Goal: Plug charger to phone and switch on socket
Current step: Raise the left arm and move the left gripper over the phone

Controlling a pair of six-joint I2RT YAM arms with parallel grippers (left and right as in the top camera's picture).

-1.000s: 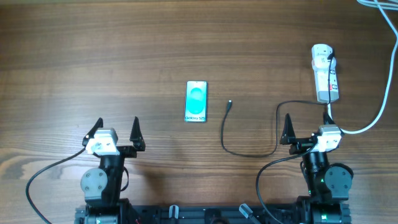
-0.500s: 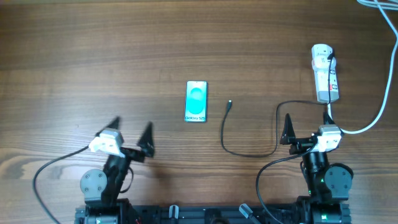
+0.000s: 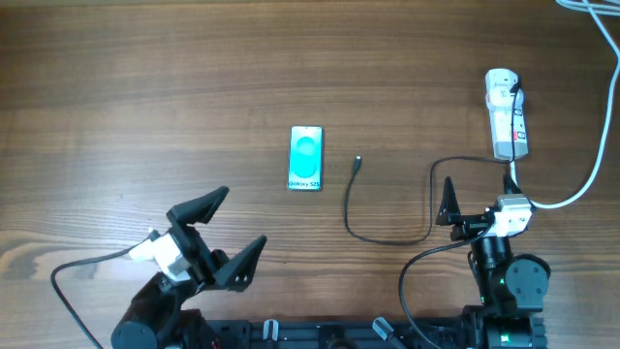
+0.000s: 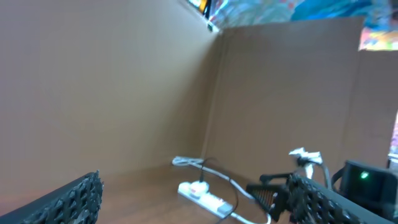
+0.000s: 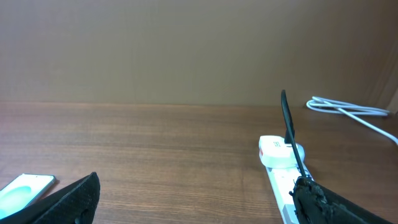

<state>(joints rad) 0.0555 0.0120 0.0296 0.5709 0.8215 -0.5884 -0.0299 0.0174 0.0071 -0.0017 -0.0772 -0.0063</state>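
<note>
The phone (image 3: 305, 158) lies flat mid-table, cyan screen up; its corner shows in the right wrist view (image 5: 25, 187). The charger (image 3: 350, 215) is a thin black cable whose free plug tip (image 3: 358, 162) rests right of the phone; it loops back to the socket (image 3: 505, 126), a white power strip at the far right, also seen in the wrist views (image 4: 204, 194) (image 5: 281, 163). My left gripper (image 3: 226, 236) is open and empty, turned toward the right, well short of the phone. My right gripper (image 3: 479, 201) is open and empty, just short of the socket.
A thick white cord (image 3: 591, 165) runs from beside the right arm up to the far right corner. Brown cardboard walls (image 4: 280, 93) close off the back and side of the table. The right arm's finger (image 4: 273, 190) shows in the left wrist view.
My left arm has swung and twisted clockwise, its open fingers now pointing toward the right. The right arm, phone, charger and socket have not moved.
</note>
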